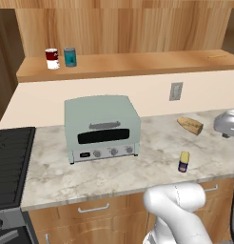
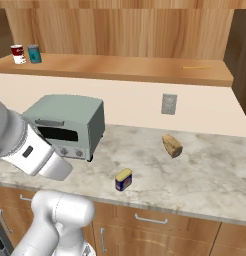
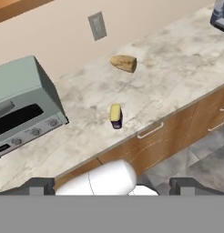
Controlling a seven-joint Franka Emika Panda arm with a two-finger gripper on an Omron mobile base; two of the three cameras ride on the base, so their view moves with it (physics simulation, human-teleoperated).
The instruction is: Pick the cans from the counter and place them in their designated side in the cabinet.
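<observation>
From the left base view, the teal can [image 1: 70, 56] stands upright on the cabinet [image 1: 138, 64] shelf near its left end, just beside a red-and-white can [image 1: 52, 58] on its left. Below, the marbled table [image 1: 119, 164] carries a mint-green toaster oven [image 1: 101, 127] toward the left, a wedge of bread [image 1: 190, 125] toward the right, and the dark blue can [image 1: 184, 162] with its yellow top, upright near the front edge and well apart from the oven. A black stove top [image 1: 12, 162] adjoins the table on the left, a wall outlet [image 1: 175, 91] sits on the pale backsplash, and a grey appliance [image 1: 227, 123] shows at the right edge. From the right base view, the teal can [image 2: 34, 54] and the red-and-white can [image 2: 17, 54] stand at the far left of the cabinet [image 2: 135, 67], while the dark blue can [image 2: 123, 179] stands on the table [image 2: 195, 170] near its front edge, between the toaster oven [image 2: 67, 125] and the bread [image 2: 172, 145], with wooden drawers [image 2: 150, 227] beneath. In the hand view, the dark blue can [image 3: 115, 116] stands near the table [image 3: 177, 73] front edge, well in front of the bread [image 3: 123, 63], with the toaster oven [image 3: 22, 107] on the left and the outlet [image 3: 97, 26] on the wall. The pincer [image 3: 112, 186] shows its two dark fingertips [image 3: 38, 185] far apart at the bottom, jaws spread wide and holding nothing.
</observation>
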